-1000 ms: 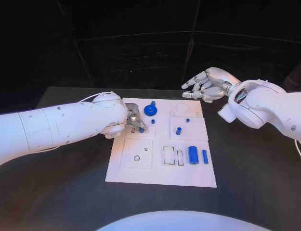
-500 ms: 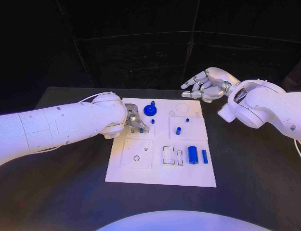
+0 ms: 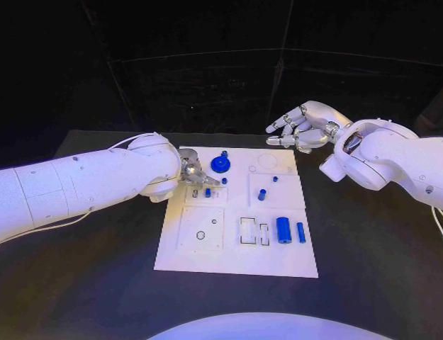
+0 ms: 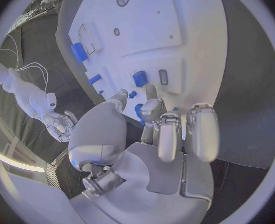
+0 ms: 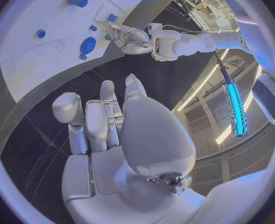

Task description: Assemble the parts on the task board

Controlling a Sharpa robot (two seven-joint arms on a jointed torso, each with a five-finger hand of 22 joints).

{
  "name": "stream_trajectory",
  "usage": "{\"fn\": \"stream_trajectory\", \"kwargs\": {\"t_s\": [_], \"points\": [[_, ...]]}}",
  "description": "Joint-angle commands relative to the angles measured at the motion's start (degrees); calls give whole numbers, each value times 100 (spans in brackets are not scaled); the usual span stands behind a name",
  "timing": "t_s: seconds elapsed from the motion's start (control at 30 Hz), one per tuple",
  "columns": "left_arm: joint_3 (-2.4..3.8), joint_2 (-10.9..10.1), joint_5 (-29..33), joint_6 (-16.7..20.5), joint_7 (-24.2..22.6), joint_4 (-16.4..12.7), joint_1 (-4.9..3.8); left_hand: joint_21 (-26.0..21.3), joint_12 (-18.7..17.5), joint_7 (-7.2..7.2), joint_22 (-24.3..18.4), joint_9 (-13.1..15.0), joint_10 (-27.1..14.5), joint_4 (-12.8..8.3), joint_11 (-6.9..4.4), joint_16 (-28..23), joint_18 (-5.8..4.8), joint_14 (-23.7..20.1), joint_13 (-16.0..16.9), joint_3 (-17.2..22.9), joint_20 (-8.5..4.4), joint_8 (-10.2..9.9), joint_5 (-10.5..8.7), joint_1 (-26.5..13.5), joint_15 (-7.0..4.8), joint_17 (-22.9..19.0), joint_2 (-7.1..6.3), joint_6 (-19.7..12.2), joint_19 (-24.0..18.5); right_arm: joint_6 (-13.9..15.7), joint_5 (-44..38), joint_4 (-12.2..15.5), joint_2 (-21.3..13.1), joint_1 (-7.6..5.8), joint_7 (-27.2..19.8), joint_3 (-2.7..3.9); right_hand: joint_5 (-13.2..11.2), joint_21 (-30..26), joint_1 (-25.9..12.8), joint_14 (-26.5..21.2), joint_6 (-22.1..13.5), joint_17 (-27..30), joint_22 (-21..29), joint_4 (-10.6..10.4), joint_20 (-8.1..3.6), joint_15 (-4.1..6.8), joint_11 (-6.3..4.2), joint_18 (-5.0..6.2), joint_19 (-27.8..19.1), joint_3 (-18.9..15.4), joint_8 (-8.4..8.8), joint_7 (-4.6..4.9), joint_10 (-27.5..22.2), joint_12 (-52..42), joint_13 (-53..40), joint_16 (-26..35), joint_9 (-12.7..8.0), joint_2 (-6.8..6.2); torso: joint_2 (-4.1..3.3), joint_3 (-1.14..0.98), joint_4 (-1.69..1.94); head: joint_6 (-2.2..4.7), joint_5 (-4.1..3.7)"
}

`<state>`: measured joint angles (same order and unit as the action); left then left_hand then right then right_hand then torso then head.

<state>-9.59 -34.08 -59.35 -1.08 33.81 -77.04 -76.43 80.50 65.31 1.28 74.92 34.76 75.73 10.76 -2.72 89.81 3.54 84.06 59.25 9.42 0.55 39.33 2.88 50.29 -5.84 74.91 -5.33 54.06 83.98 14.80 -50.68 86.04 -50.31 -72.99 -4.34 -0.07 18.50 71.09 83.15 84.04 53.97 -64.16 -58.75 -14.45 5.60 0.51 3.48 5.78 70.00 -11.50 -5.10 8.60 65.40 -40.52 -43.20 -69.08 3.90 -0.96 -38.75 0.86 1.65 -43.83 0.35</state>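
Near the far-left corner of the white board [image 3: 235, 258], left hand [image 3: 195, 173] is empty above the board, near a small blue peg [image 4: 139, 111]. Right hand [image 3: 301, 127] hovers empty, fingers apart, beyond the far edge. Risk: a tilted peg jams or slips.

Empty robot hand [image 5: 103, 122] above task board [image 5: 44, 50]

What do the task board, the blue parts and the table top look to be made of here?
Task board: white, matte, likely plastic, with recessed pockets. Blue cylinder: smooth, evenly coloured, probably plastic. Table: black, dull, non-reflective; material unclear.
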Motion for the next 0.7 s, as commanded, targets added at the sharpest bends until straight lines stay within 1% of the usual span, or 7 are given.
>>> {"fn": "stream_trajectory", "kwargs": {"t_s": [0.03,0.1,0.4,0.43,0.47,0.57,0.7], "points": [[173,-57,276,132,-131,-54,-52,-91,-190,44,58,-34,-156,0,43,19,-41,594,-207,-123,-28,-79,-2,161,3,1509,34,-169,143,-20,-8,-7,5,-11,-51,4,-31,-28,-42,9,-13,0,9,-13,-9,33,-5,92,-38,-38,-23,-11,6,23,11,27,6,17,3,-3,0,28,-12],[252,-84,305,52,-138,-63,-75,-129,-274,75,14,-62,-222,-8,65,19,-34,594,-303,-179,-8,-125,-5,261,19,1509,55,-221,127,-21,-8,-11,5,-11,-51,4,-31,-28,-42,9,-13,0,9,-13,-9,33,-5,92,-38,-38,-23,-11,6,23,11,27,6,17,1,-3,0,39,-16],[252,-84,305,52,-138,-63,-75,-129,-274,75,14,-62,-222,-8,65,19,-34,594,-303,-179,-8,-125,-5,261,19,1509,55,-221,127,-21,-8,-11,5,-11,-51,4,-31,-28,-42,9,-13,0,9,-13,-9,33,-5,92,-38,-38,-23,-11,6,23,11,27,6,17,1,-3,0,39,-16],[331,-87,326,-144,-118,-4,-133,-330,-540,215,-210,-313,-449,57,195,19,16,594,-623,-560,92,-427,0,612,133,1509,203,-406,47,-22,-8,-20,9,-11,-51,4,-31,-28,-42,9,-13,0,9,-13,-9,33,-5,92,-38,-38,-23,-11,6,23,11,27,6,17,-7,1,2,67,8],[388,39,314,-524,-50,309,-245,-341,-537,216,-222,-323,-450,64,197,19,19,594,-622,-578,97,-431,1,632,136,1509,225,-396,43,-26,-8,-36,25,-11,-49,4,-31,-28,-42,9,-13,0,9,-13,-9,33,-5,92,-38,-38,-23,-11,6,23,11,27,6,17,-8,1,-1,75,23],[453,285,265,-1066,12,870,-392,-338,-532,216,-215,-335,-450,71,199,19,18,594,-620,-598,102,-434,1,662,139,1509,260,-382,46,-32,-8,-62,53,-11,-47,4,-31,-28,-42,9,-13,0,9,-13,-9,33,-5,92,-38,-38,-23,-11,6,23,11,27,6,17,-19,3,-5,87,40],[452,567,176,-1438,-12,1504,-458,-336,-518,217,-207,-355,-447,76,200,19,17,594,-612,-624,108,-441,2,718,142,1509,321,-362,49,-34,-8,-88,85,-11,-47,4,-38,-29,-48,10,-13,-4,9,-18,-8,32,-4,91,-36,-44,-23,-11,7,21,13,26,6,21,-13,4,-3,96,61]]}}
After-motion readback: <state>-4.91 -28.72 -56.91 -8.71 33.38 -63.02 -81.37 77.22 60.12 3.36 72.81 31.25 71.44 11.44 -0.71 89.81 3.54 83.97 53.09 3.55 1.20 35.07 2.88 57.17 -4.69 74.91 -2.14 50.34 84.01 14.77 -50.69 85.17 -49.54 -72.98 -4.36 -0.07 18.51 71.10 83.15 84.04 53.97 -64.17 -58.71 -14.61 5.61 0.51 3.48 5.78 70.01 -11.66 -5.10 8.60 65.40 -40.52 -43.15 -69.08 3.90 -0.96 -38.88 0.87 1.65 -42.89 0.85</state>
